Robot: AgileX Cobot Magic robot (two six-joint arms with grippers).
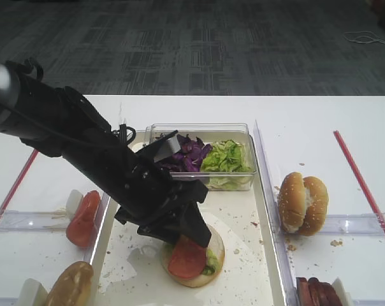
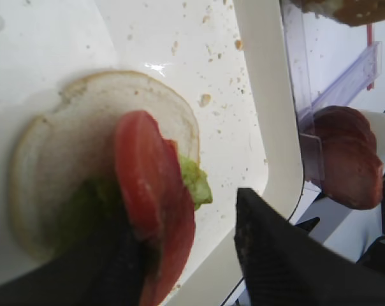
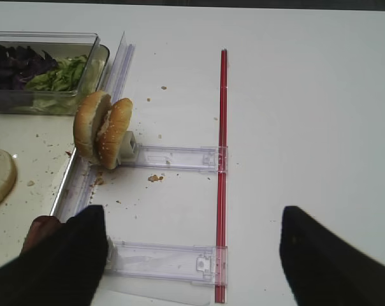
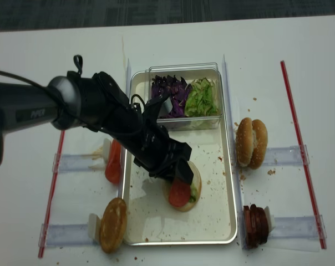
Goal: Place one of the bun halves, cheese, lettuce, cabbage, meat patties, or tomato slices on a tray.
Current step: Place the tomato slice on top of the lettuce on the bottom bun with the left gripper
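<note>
On the cream tray (image 1: 243, 210) lies a bun half (image 2: 71, 153) with lettuce (image 2: 196, 182) and a red tomato slice (image 2: 148, 191) on its cut face. My left gripper (image 2: 192, 248) hangs just over it, jaws open. The tomato slice (image 1: 187, 257) leans against one black finger, and a gap separates it from the other finger (image 2: 275, 255). In the right wrist view my right gripper (image 3: 192, 248) stands wide open over the white table with nothing between its fingers.
A clear tub at the tray's back holds purple cabbage (image 1: 189, 153) and green lettuce (image 1: 227, 156). Two bun halves (image 1: 303, 203) stand on edge right of the tray, meat patties (image 1: 317, 292) below them. More tomato slices (image 1: 83, 218) and a bun half (image 1: 69, 285) sit on the left.
</note>
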